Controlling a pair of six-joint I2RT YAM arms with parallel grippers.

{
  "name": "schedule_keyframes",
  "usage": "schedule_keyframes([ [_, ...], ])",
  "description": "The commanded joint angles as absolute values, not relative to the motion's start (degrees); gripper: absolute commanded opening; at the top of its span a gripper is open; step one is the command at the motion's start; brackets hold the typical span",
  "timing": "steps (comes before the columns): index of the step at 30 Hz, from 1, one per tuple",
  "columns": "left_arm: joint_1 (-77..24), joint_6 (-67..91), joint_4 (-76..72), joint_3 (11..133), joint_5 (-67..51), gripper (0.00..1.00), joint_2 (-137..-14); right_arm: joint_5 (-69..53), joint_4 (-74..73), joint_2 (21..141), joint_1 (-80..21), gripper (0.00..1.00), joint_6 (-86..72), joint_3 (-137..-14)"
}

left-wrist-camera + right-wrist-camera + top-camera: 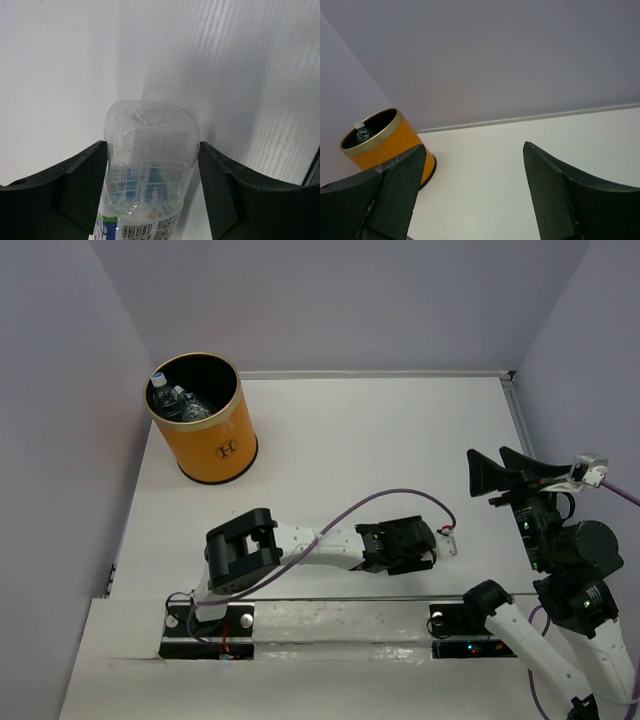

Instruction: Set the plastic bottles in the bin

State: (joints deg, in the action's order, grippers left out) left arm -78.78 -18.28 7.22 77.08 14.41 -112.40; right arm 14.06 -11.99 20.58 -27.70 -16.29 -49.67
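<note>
White table (pixel 400 460); left end effector (pixel 152 150) grips bottle (pixel 150 125) (wrist-only)

loc: robot lab cell | bare walls (pixel 350 300) (3 sides), white table (pixel 380 450) w/ bolted arms (pixel 300 543)

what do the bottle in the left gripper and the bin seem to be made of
Bottle: thin clear plastic, glossy; see-through, creased walls, moulded base. Bin: smooth orange wall, pale shiny rim, black inside; maybe metal or coated card, cannot tell.

Black "H" on the bin (pixel 203 443); small print on the bottle (pixel 150 165) looks unreadable.
</note>
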Motion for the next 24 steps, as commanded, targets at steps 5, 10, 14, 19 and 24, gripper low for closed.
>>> schedule_keyframes([
  [5, -73.92, -10.83, 6.24, 69.97, 18.11, 0.0, -97.48, 13.8, -9.93, 17.84, -27.51, 0.83, -15.38, -50.01],
  [10, -73.04, -7.21, 6.06, 66.19, 18.02, 0.0, -93.18, 13.01, -9.84, 18.37, -27.51, 0.83, -16.08, -49.66],
  [14, -71.81, -5.1, 5.63, 64.95, 17.14, 0.0, -89.39, 12.66, -9.93, 18.81, -27.51, 0.83, -16.43, -49.75],
  [19, -70.15, -1.51, 5.1, 64.43, 20.03, 0.0, -82.99, 10.47, -9.84, 19.95, -27.51, 0.83, -16.96, -50.36],
  [24, -63.73, 4.3, 2.64, 65.12, 21.27, 0.0, -76.74, 7.56, -9.58, 22.59, -27.51, 0.83, -18.37, -49.75],
])
